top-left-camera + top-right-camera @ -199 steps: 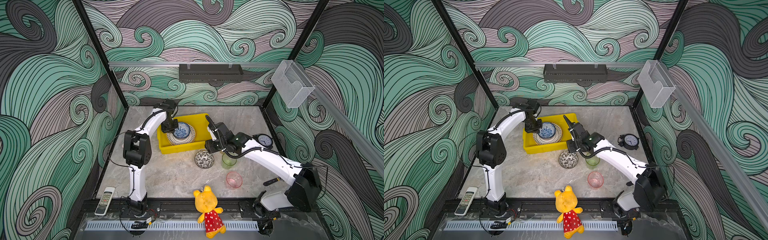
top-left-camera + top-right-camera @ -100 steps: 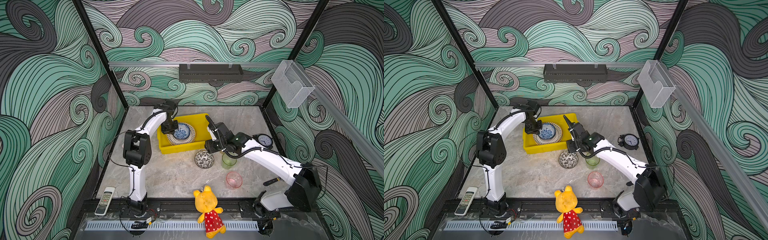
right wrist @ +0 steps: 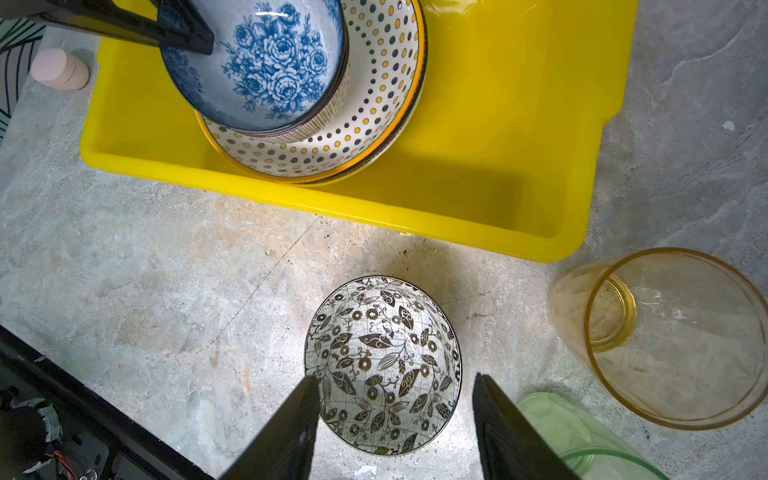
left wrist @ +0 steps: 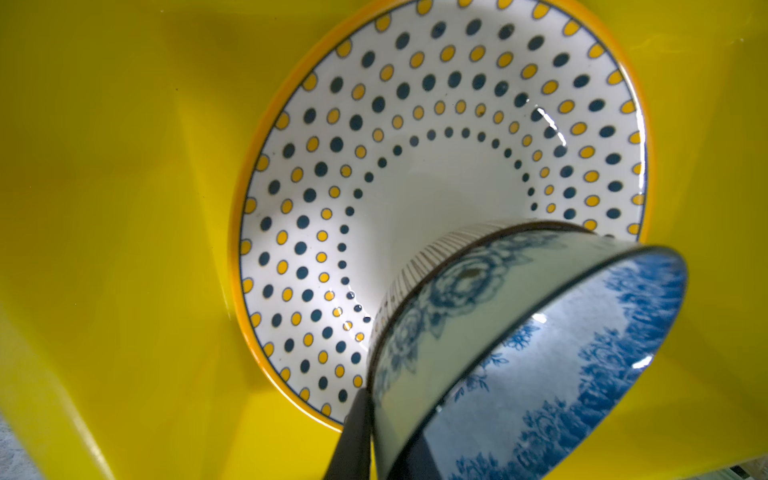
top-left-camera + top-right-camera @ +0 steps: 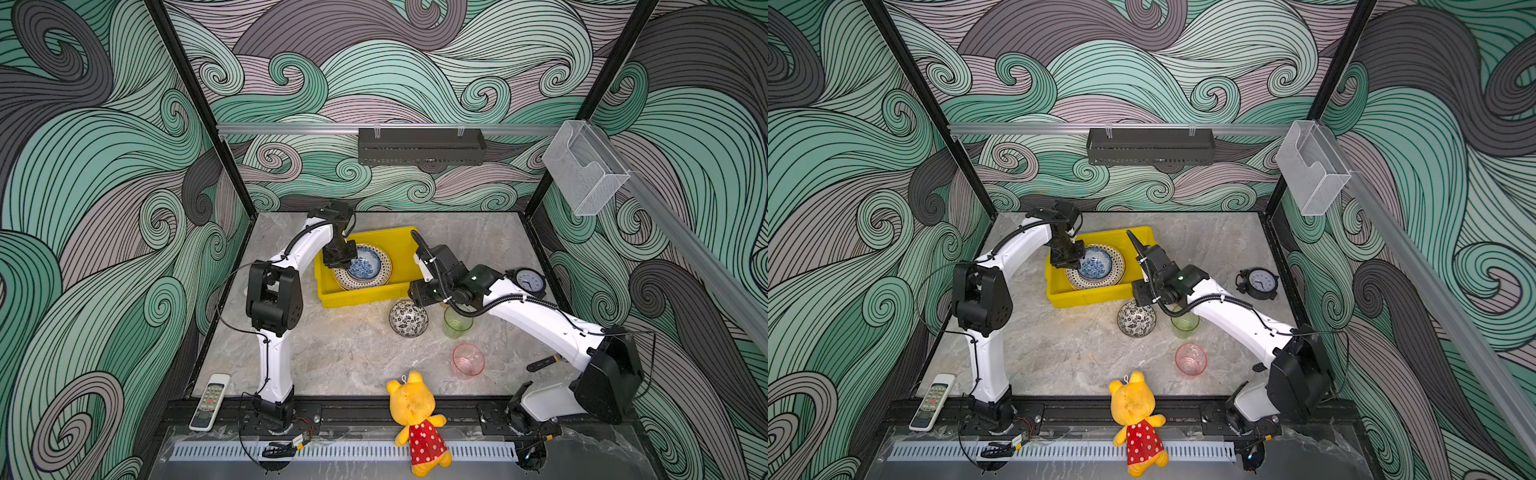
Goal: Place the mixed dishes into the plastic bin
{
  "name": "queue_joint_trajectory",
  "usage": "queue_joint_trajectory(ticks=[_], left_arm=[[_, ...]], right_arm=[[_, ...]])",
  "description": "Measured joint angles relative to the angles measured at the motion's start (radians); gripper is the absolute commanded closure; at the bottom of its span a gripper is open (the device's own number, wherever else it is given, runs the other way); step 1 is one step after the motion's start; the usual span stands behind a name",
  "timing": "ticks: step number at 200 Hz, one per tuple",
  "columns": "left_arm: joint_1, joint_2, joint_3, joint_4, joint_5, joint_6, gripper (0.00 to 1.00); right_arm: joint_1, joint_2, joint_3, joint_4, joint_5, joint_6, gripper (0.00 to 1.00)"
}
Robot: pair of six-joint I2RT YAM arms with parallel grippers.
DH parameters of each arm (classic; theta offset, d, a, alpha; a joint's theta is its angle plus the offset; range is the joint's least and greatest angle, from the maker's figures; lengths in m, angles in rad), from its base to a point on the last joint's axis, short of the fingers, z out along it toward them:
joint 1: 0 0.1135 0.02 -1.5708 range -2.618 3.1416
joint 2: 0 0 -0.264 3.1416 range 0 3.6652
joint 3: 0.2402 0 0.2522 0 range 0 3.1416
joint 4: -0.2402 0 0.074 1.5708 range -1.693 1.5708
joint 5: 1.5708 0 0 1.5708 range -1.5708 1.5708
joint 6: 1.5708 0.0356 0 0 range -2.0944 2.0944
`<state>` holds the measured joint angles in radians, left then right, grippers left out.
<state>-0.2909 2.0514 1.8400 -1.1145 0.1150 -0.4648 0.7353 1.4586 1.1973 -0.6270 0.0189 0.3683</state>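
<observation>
A remote control (image 5: 210, 401) lies at the near left edge, its button print too small to read. Right of it the left gripper (image 5: 350, 261) reaches down into the yellow bin (image 5: 353, 297), which sits left of centre toward the far side. The gripper's two fingers (image 3: 183, 39) are drawn almost together on the left rim of the blue floral bowl (image 5: 368, 264), one inside and one outside the wall. That bowl is nested in a striped bowl (image 4: 419, 257), which stands on the dotted plate (image 4: 415, 124) at the top of a stack of plates in the bin's left half. Just near of the bin's right end stands the black-and-white leafy bowl (image 5: 408, 318). The right gripper (image 3: 395, 378) hangs over its far rim with the jaws set wide and nothing between them. The yellow plush bear (image 5: 415, 419) sits at the near edge. Right of the leafy bowl stand the amber cup (image 3: 673, 336), then the green cup (image 5: 457, 322) nearer, and the pink cup (image 5: 468, 359) nearer still. Far right, the alarm clock (image 5: 528, 280) shows dial numerals too small to read. Set against a second ago, arms and dishes sit just as they did
</observation>
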Motion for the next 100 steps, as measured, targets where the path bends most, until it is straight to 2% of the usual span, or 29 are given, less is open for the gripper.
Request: queue_joint_trajectory(ticks=[100], left_arm=[[0.000,-0.010,-0.006,0.003,0.029,0.001,0.82]], right_arm=[[0.000,0.000,0.000,0.000,-0.012,0.007,0.39]])
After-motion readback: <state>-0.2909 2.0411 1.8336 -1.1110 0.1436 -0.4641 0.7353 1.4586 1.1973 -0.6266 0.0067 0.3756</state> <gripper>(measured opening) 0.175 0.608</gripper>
